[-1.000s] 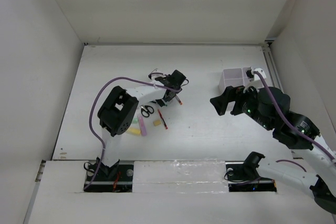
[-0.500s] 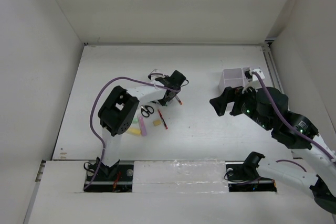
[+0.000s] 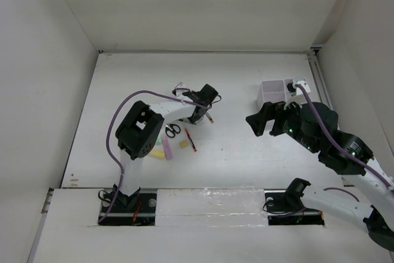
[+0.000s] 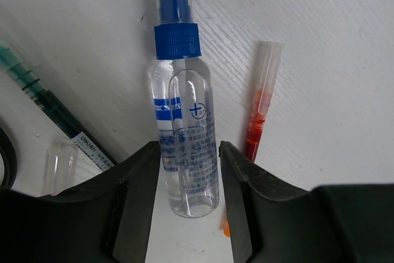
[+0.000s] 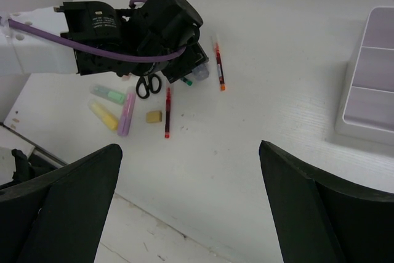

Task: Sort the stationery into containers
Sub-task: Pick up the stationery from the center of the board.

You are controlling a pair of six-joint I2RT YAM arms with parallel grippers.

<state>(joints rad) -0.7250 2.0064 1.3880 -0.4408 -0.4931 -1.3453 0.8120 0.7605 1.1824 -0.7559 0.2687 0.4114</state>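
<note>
Nearest on the table lie the yellow marker (image 5: 103, 115), pink marker (image 5: 126, 114) and green marker (image 5: 111, 95), with a tan eraser (image 5: 154, 116), a thin red pen (image 5: 167, 112) and the black-handled scissors (image 5: 146, 84) just beyond them. All sit left of centre and are unsorted.

A little farther, the left end effector (image 4: 188, 149) is down at the blue-capped clear bottle (image 4: 184, 127), which lies flat on the table. The jaws stand narrow across its body, and the pads appear to touch both flanks. Its long axis runs straight away from the wrist, cap leading. Judged by the clear-capped red pen (image 4: 261, 103) lying roughly parallel just beside it, that is roughly near-to-far in the scene.

The grip looks square and well placed across the short axis. The smooth round body could slip or roll, so a firm squeeze and a straight lift would serve best. One finger sits over that pen's lower end, and a dark green pen (image 4: 49, 115) lies on the other side, so neither should be dragged along.

To the right, the right end effector (image 3: 254, 121) hovers with jaws wide, holding nothing. Farthest right sits the white divided container (image 3: 274, 90), well apart from the bottle.
</note>
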